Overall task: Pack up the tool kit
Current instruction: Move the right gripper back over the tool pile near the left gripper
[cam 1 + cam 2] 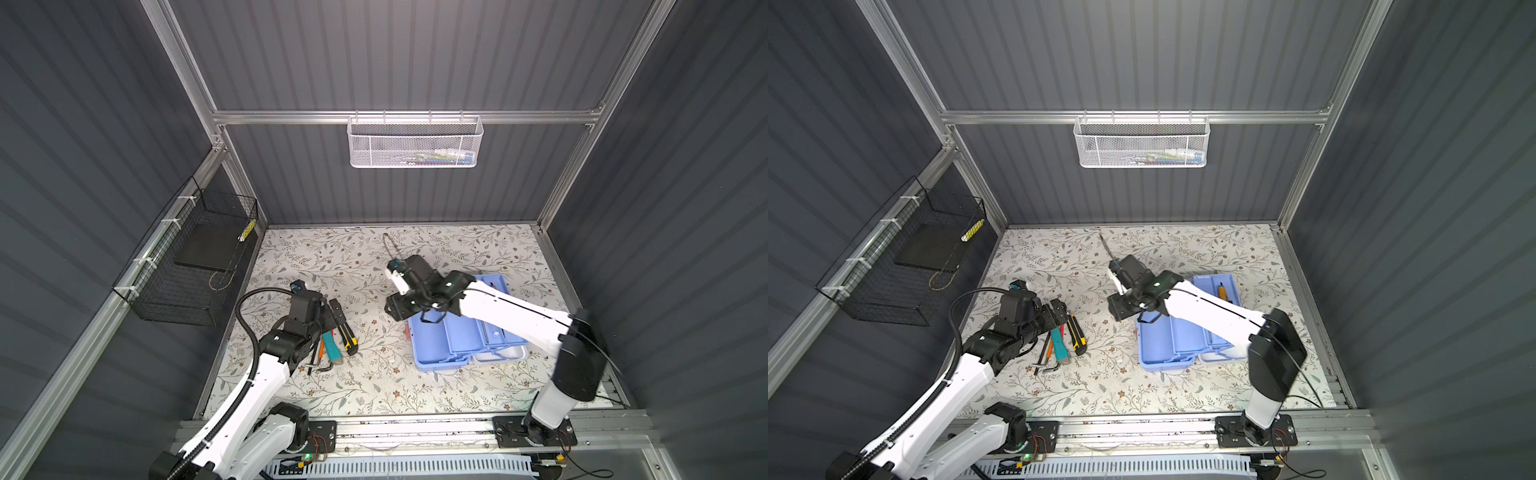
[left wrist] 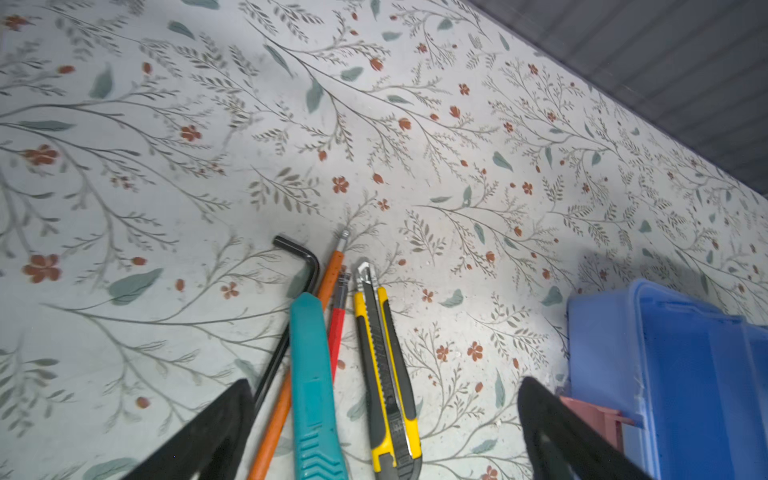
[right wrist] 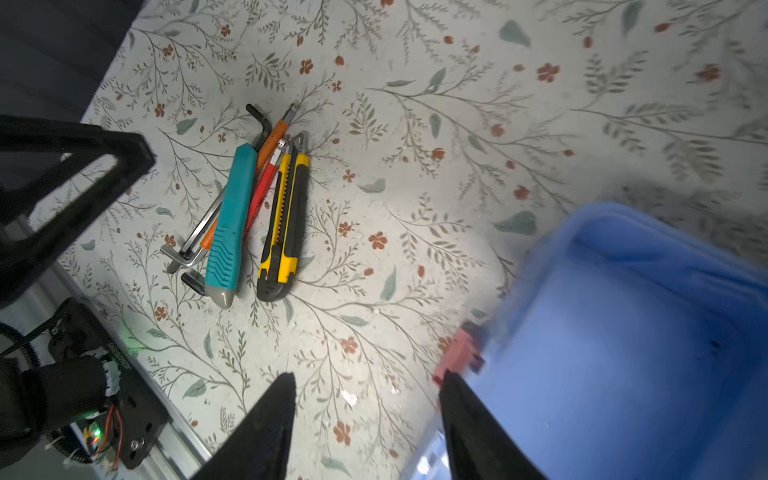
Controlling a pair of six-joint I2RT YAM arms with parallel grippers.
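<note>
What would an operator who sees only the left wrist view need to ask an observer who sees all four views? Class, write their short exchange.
Operator: Is anything packed in the tool kit yet? I see only one corner of it.
Observer: Yes. An orange-handled tool lies in the tray farthest from the loose tools.
Operator: Where is the right end effector? It is outside my frame.
Observer: It hangs at the kit's end nearest the loose tools, close to the pink-red latch. It is open, with nothing between its fingers.
</note>
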